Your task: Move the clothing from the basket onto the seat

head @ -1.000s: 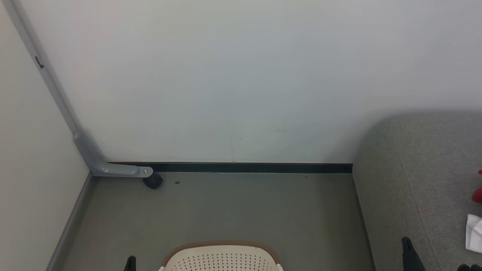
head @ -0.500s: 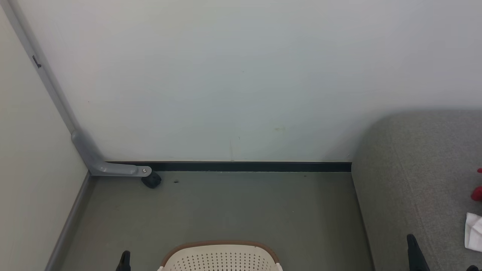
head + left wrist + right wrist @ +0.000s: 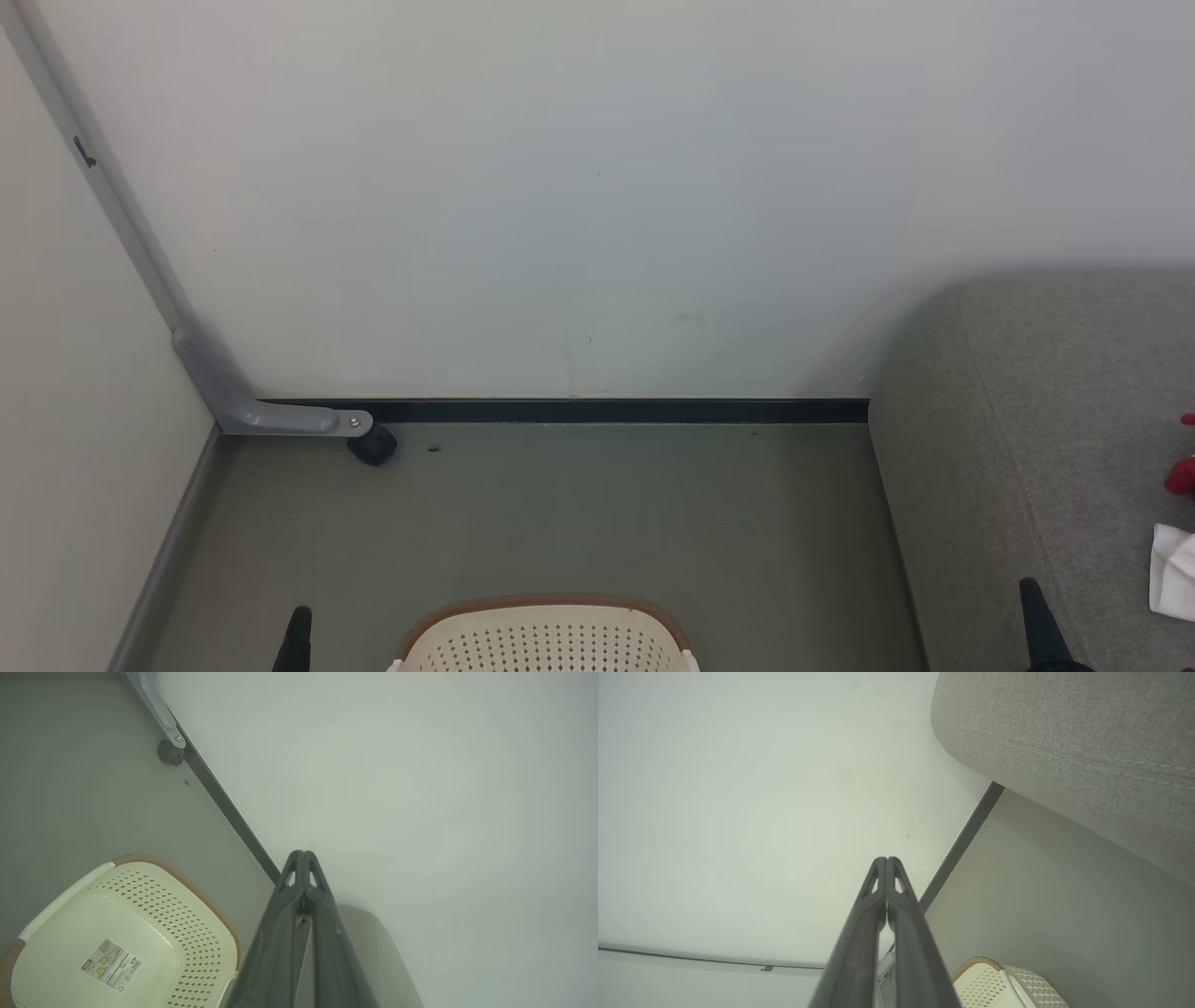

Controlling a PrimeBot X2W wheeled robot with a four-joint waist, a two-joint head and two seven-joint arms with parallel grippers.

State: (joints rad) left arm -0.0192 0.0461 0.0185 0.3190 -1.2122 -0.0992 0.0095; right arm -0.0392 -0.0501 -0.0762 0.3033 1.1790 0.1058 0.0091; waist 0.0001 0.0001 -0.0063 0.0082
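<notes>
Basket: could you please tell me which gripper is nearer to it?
Left. The left gripper is just off the left side of the basket; the right gripper is well to its right, by the seat.

Cream basket [image 3: 546,644] with dotted holes and brown rim; grey-green seat [image 3: 1027,420]; red-and-white clothing [image 3: 1174,583].

Left gripper [image 3: 299,640] edged left — right gripper [image 3: 1033,599] right.
</notes>
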